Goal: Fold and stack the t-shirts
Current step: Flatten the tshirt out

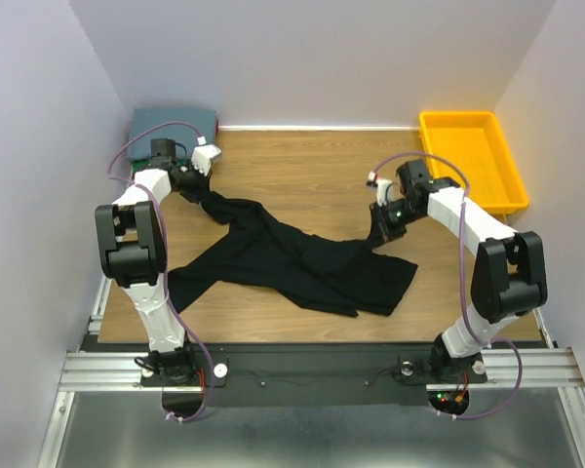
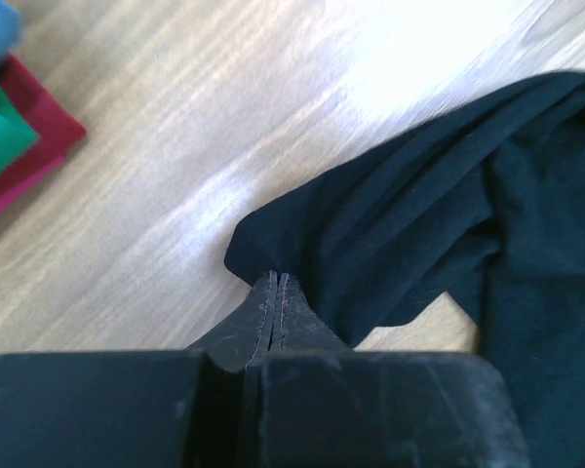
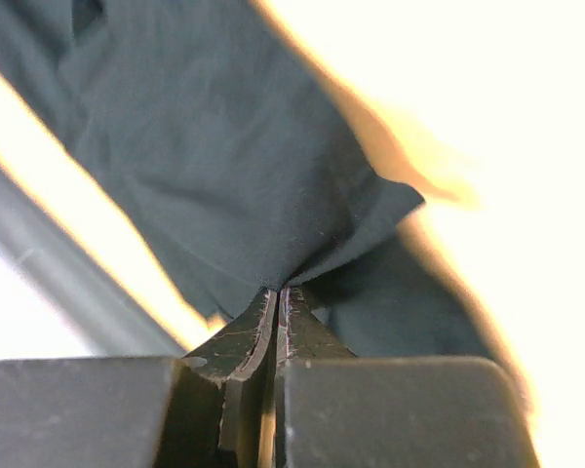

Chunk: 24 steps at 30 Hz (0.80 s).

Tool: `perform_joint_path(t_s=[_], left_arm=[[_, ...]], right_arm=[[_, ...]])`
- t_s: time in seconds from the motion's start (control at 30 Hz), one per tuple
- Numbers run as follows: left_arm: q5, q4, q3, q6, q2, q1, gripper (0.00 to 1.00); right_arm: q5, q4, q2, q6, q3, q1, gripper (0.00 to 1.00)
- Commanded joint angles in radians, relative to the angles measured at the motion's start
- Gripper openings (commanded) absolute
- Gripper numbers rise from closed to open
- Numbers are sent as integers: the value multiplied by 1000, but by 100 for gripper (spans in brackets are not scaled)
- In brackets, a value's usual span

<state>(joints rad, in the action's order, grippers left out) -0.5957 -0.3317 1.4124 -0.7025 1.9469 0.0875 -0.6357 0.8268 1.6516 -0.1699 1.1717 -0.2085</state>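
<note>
- A wooden table (image 1: 312,166) fills the scene from above, with the two robot arms rising from its near edge.
- A large black t-shirt (image 1: 292,263) lies crumpled and twisted across the middle of the table. It runs from the table's far left to its right half, and it is not folded yet.
- An empty yellow plastic bin (image 1: 468,161) sits at the table's far-right corner, well apart from the shirt.
- A stack of folded t-shirts (image 1: 171,122) rests at the table's far-left corner. Slate grey-blue is on top, and green and red edges show in the left wrist view.
- The left gripper (image 2: 276,283) sits over the table's far-left area, near the stack. Its jaws are pressed together on a bunched corner of the black cloth.
- The right gripper (image 3: 278,292) sits over the table's right half. Its jaws are closed tight on a pinched fold of the same shirt.
- The step in hand appears to be spreading the shirt flat. To do it well, the two arms would probably:
  - lift together
  - draw apart evenly until the twist drops out
  - lay the cloth smooth at the table's middle, clear of the stack.
</note>
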Motion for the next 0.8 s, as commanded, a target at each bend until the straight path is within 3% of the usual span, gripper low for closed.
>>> perform_joint_path(t_s=[0.0,0.4,0.6,0.77], left_arm=[[-94,-35,109,57,-111,34,0],[-158,3,345,204,-293,49,0],[-168,158,293,305,-518,75,0],[-144,321,166,380,-744,77,0]], right_arm=[[203,-26,-62,-81,164,27,0],[524,-141,31,-166,736,156,1],[580,-195,-41,-171,902,166,1],[613,-229,-179,-169,977,167,1]])
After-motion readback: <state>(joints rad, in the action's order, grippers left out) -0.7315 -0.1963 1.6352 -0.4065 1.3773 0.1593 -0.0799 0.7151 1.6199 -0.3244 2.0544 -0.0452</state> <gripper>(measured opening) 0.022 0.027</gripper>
